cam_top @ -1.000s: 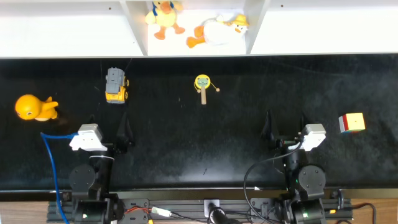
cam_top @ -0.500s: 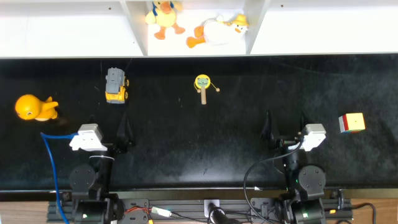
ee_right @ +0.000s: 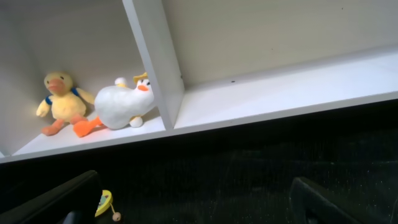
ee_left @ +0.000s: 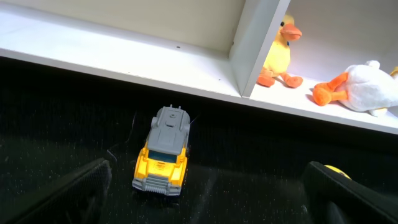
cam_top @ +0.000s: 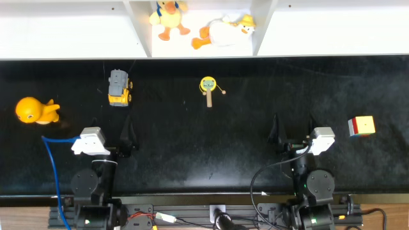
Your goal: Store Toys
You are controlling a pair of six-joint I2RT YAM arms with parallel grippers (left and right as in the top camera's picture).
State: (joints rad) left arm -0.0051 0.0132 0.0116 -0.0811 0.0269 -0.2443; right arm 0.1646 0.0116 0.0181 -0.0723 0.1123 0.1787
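- Already stored in the shelf's (cam_top: pixel 77 32) middle compartment: yellow plush duck (cam_top: pixel 169 16), white plush duck (cam_top: pixel 223 32).
- Left on the table (cam_top: pixel 192 150), well apart: truck (cam_top: pixel 119 87), rattle (cam_top: pixel 208 87), orange duck (cam_top: pixel 35 110), cube (cam_top: pixel 362 126).
- Left gripper (ee_left: pixel 208 205) and right gripper (ee_right: pixel 186 205) are spread wide and empty; nothing is grasped yet.

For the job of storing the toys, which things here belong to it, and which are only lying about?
Part of the job:
- yellow truck, orange duck, rattle drum and coloured cube, all loose on the black table
- white shelf, with yellow plush duck and white plush bird in its middle compartment

Just lying about:
- blue cable beside the left arm
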